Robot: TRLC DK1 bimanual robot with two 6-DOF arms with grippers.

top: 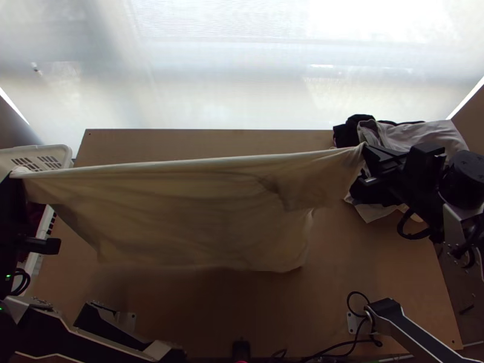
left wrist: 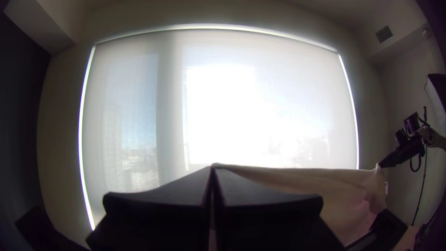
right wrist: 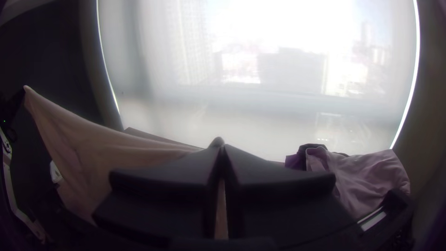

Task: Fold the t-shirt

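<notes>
With left gripper at nine o'clock, clamping one end of shirt; with right gripper toward two, clamping the other! Pulled taut between, draping loose toward six above table, past clothes at two.

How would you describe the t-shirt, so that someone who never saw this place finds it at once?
Find the wooden table. Over it, the pale t-shirt hangs stretched between the left gripper and the right gripper. Unlike the clothes piled at the table's far right corner, it is held up.
</notes>
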